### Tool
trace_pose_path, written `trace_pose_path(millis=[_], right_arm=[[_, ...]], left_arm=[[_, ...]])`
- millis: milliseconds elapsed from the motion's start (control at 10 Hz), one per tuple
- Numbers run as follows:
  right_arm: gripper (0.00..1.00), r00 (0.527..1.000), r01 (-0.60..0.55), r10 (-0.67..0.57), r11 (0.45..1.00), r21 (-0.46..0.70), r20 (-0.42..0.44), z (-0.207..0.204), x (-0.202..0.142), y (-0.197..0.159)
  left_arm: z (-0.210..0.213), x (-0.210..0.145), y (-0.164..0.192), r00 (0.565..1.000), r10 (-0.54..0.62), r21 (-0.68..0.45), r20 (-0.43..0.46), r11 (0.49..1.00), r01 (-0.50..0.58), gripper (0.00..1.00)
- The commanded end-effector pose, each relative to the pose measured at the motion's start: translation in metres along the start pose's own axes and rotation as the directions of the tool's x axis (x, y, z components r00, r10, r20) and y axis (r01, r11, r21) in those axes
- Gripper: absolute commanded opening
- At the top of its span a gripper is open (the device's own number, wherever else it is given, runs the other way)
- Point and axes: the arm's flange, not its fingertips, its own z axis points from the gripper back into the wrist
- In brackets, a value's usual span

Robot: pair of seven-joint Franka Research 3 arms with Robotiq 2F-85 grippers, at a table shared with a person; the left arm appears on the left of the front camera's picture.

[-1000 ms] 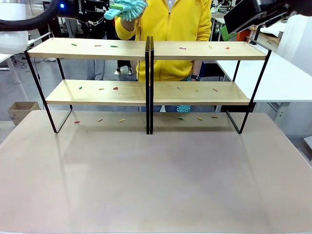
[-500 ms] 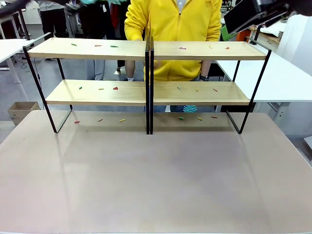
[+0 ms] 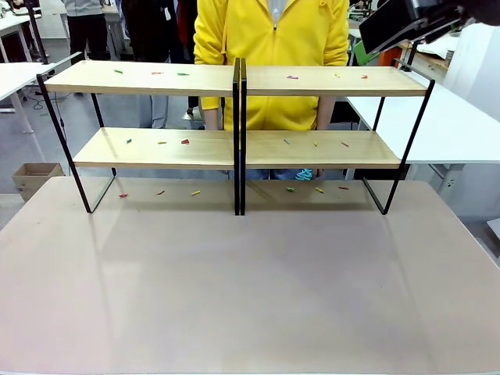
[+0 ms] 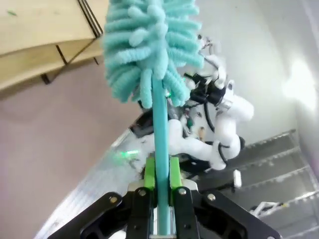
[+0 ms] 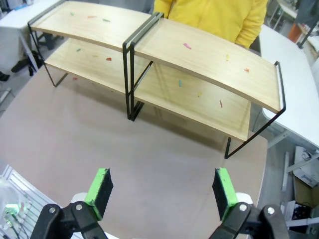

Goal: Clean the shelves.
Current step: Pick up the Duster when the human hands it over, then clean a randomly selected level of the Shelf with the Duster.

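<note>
Left gripper [image 4: 162, 175] clamped on teal duster [image 4: 149, 45] handle, now lifted off the top-left end of the shelves [image 3: 156, 78]. Right gripper [image 5: 160, 189] wide open, hovering. Shelves along far edge of the table [image 3: 250, 297], coloured scraps [image 3: 185, 141] unswept: wiping not begun.

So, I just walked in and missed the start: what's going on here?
The left gripper is shut on the handle of a teal fluffy duster, held in the air clear of the shelves. The right gripper hangs open above the table, facing the shelves. Small coloured scraps lie on both tiers and on the table underneath, so no sweeping shows yet. A person in a yellow hoodie stands behind the shelves.
</note>
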Motion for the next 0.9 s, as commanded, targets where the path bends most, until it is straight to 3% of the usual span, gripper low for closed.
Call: trace_pose_path(millis=[0,100,200,800], right_arm=[[1.00,1.000,0.003,-0.003,1.000,0.005,0.001,0.001,0.000,-0.001],[1.00,1.000,0.003,-0.003,1.000,0.005,0.001,0.001,0.000,-0.001],[1.00,1.000,0.003,-0.003,1.000,0.005,0.001,0.001,0.000,-0.001],[1.00,1.000,0.003,-0.003,1.000,0.005,0.001,0.001,0.000,-0.001]], left_arm=[[0.048,-0.033,-0.002,0.962,-0.208,0.074,0.178,0.978,0.197,0.00],[0.071,-0.053,-0.005,0.945,-0.140,0.041,0.295,0.990,0.134,0.00],[0.042,-0.027,-0.009,0.992,-0.094,0.045,0.088,0.995,0.091,0.02],[0.042,-0.027,-0.009,0.992,-0.094,0.045,0.088,0.995,0.091,0.02]])
